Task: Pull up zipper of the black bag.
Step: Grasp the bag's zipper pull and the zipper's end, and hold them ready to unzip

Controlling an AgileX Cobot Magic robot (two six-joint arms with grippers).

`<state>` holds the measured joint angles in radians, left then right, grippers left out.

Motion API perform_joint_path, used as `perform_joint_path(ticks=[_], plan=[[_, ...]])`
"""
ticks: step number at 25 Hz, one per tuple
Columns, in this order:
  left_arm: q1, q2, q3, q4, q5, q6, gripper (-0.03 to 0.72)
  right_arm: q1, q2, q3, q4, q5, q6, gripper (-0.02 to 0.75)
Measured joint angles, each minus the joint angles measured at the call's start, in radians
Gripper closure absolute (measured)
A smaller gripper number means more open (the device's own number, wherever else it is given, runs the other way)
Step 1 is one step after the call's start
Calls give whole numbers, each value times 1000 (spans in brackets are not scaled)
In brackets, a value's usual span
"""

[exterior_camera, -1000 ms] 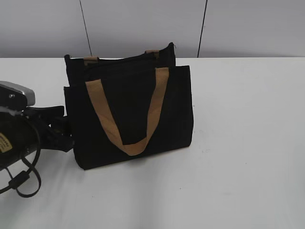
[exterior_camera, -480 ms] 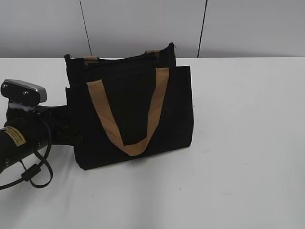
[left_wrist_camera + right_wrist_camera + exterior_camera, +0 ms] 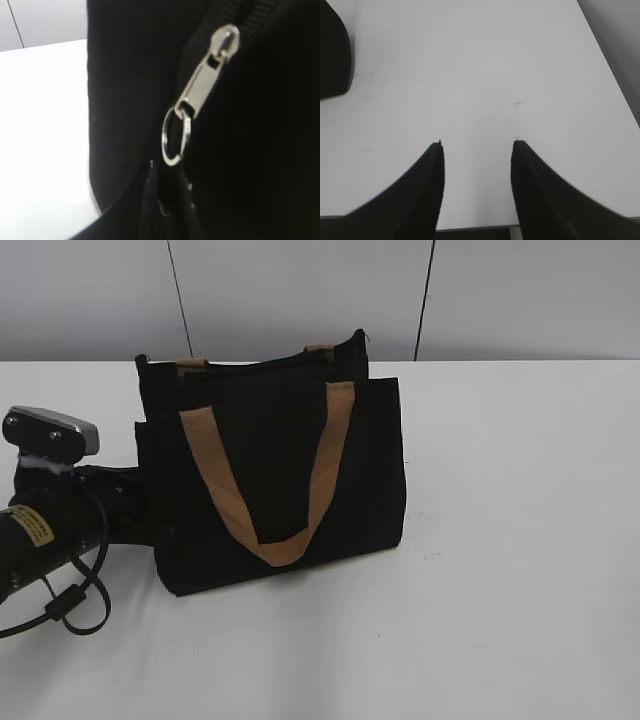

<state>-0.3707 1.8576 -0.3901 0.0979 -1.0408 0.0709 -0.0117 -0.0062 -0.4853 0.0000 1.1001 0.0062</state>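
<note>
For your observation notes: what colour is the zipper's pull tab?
Silvery metal; the pull tab shows best in the left wrist view.

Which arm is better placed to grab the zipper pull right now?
Left. Its camera sits right at the silver zipper pull on the black bag; the right gripper hangs open over bare table.

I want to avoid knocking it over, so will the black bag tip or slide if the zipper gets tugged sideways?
Probably it shifts: the black bag stands upright, unbraced, on a smooth table. Its soft fabric likely buckles. The zipper pull's ring looks loose, so may swing.
</note>
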Motion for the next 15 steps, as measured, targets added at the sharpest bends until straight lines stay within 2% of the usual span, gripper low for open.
perform_joint_path(ticks=[2,4,10,15], plan=[[0,0,0,0,1,0,634,0,0,0,0,0,0,391],[0,0,0,0,1,0,671,0,0,0,0,0,0,391],[0,-95,0,0,39,0,683,0,0,0,0,0,0,391],[0,-348,0,-8,264,0,683,0,0,0,0,0,0,391]])
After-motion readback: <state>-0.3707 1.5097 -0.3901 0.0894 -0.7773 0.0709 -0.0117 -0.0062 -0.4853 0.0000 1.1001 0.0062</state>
